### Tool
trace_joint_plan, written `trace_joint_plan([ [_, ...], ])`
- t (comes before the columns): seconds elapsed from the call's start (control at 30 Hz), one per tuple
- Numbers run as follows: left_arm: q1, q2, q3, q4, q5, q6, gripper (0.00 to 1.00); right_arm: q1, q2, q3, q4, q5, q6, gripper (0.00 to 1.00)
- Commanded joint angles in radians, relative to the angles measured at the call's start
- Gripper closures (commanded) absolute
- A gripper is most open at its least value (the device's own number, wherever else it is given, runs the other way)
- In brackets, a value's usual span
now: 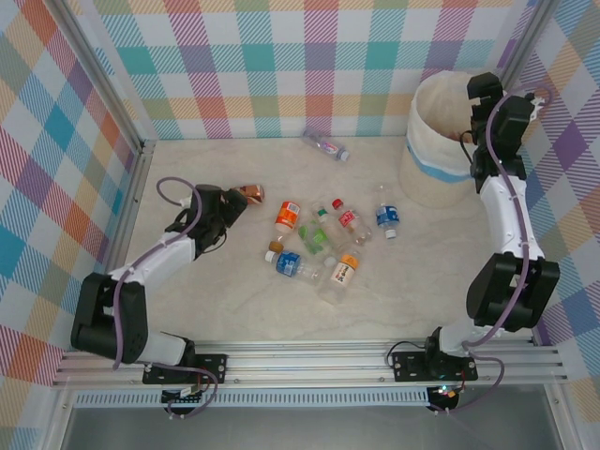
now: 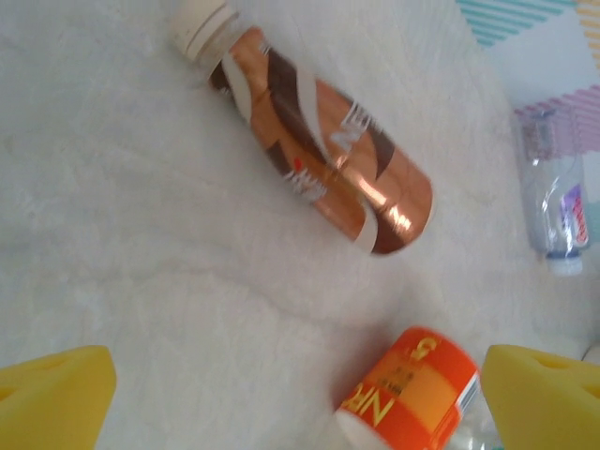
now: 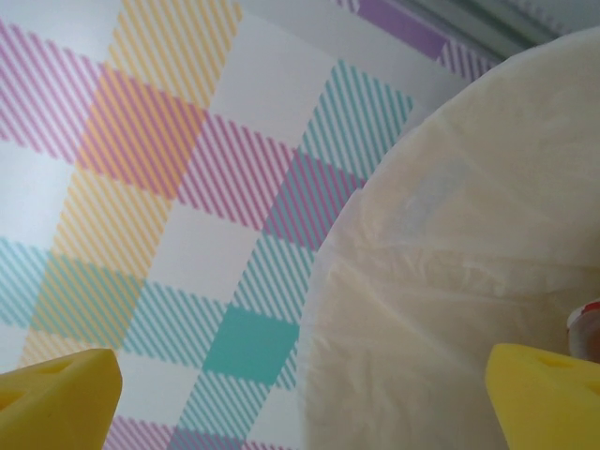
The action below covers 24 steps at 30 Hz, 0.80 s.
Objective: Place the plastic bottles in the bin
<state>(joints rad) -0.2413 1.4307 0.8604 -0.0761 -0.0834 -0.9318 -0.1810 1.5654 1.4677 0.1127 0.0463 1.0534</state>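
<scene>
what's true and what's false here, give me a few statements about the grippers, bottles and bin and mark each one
1. The right gripper is up at the bin with its jaws open. True.
2. The copper bottle stands upright. False: it lies on its side, with its white cap pointing away from the fingers.
3. The left gripper is shut on the copper bottle. False: its jaws are open and the bottle lies beyond the fingertips, ungripped.
4. A clear bottle lies apart from the other bottles, nearer the back wall. True.
</scene>
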Motion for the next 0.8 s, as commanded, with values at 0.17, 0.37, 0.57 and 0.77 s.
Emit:
trace_joint_plan([
  [0.17,0.091,0.258,0.274,-0.157,-0.042,-0.261,0.0,0.058,-0.174,-0.169,-0.041,-0.359,-0.213,0.0],
  [0.37,0.132,0.414,0.402,-0.19,-0.041,-0.363,0.0,0.154,-0.258,-0.279,-0.205,-0.634,-0.398,0.0],
  [0.57,0.153,0.541,0.557,-0.301,-0.044,-0.373,0.04,0.249,-0.385,-0.457,-0.256,-0.577,-0.432,0.0],
  [0.77,0.157,0.625,0.668,-0.398,-0.059,-0.405,0.06,0.264,-0.477,-0.542,-0.278,-0.555,-0.413,0.0],
])
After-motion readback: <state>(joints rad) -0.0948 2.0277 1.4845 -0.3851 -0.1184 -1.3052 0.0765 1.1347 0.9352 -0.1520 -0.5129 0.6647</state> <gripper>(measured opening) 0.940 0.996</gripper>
